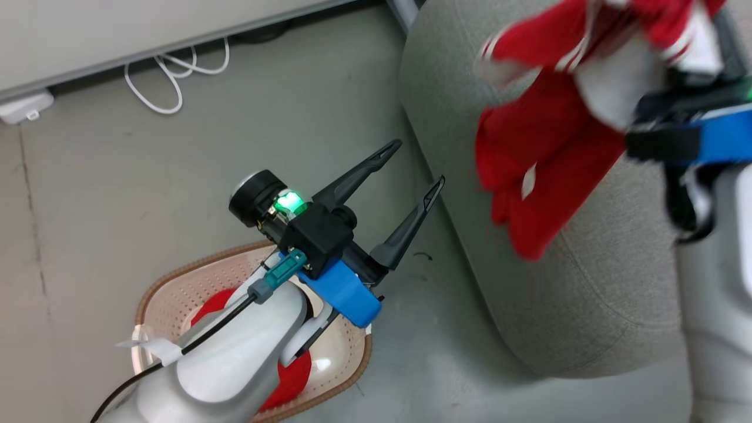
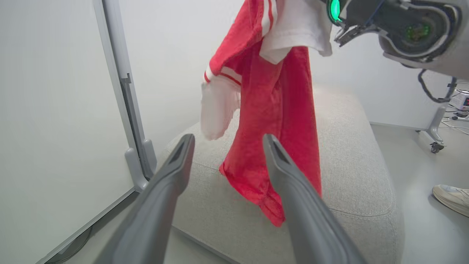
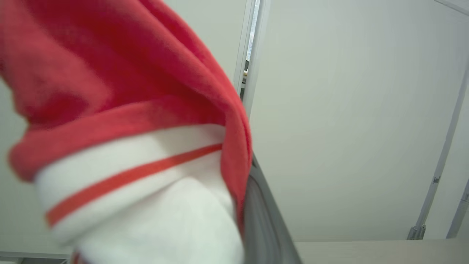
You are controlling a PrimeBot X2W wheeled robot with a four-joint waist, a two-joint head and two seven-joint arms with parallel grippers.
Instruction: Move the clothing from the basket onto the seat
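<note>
One piece of the clothing (image 1: 546, 153), a red garment with white panels and striped trim, hangs from my right gripper (image 1: 696, 64), which is shut on it above the grey seat (image 1: 587, 305). The left wrist view shows this garment (image 2: 274, 110) dangling with its lower end just over the seat (image 2: 351, 154). Its cloth (image 3: 121, 154) covers most of the right wrist view beside one grey finger (image 3: 260, 220). My left gripper (image 1: 419, 161) is open and holds nothing, above the floor between basket and seat. The cream basket (image 1: 176, 273) stands at lower left, with more red clothing (image 1: 208, 305) in it, partly hidden by my left forearm.
A white cable (image 1: 170, 76) lies on the floor by the wall. A board's grey frame and foot (image 2: 135, 161) stand left of the seat. A wheeled stand (image 2: 436, 139) and a person's shoe (image 2: 450, 198) are to its right.
</note>
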